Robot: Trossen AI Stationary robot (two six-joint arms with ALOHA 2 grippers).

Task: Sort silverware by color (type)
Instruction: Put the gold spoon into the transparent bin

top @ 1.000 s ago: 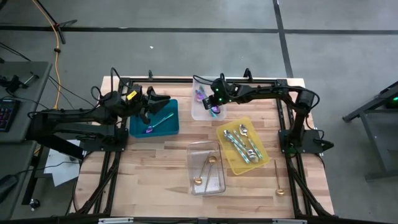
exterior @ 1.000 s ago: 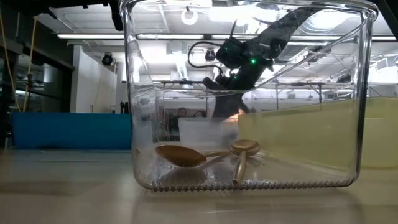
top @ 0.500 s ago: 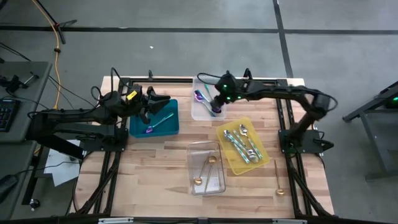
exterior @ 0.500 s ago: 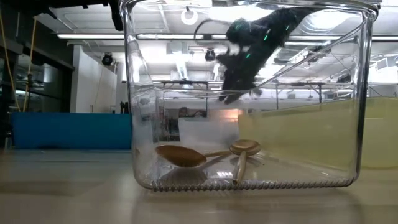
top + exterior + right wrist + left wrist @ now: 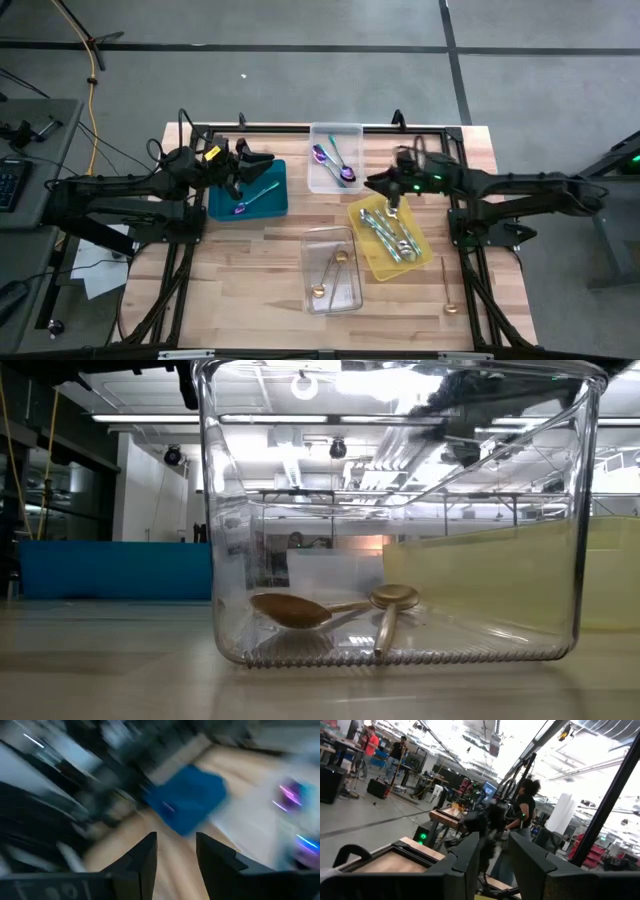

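Observation:
The silverware lies sorted in four trays. Purple-blue spoons (image 5: 332, 160) lie in the far clear tray (image 5: 316, 182). Silver pieces (image 5: 392, 232) fill the yellow tray (image 5: 362, 212). Two gold spoons (image 5: 290, 610) rest in the near clear tray (image 5: 312, 240). A purple spoon (image 5: 238, 209) with a teal handle lies in the teal tray (image 5: 222, 205). One gold spoon (image 5: 447, 290) lies on the bare table near the right edge. My right gripper (image 5: 372, 182), open and empty (image 5: 176, 855), hovers between the far clear tray and the yellow tray. My left gripper (image 5: 262, 160) waits open (image 5: 494, 860) over the teal tray's far edge.
The four trays crowd the table's middle and far half. Bare wood shows along the near edge and in the near left corner. Black frame rails run along both sides of the table. People stand in the room beyond the table, in the left wrist view.
My right gripper has swung quickly away from above the far clear tray, toward the table's right and near side, ending by the yellow tray's far corner. In the low view it has moved up and right, still blurrily in sight at the top. The trays have stayed put, but a spoon has been let go in the far clear tray.

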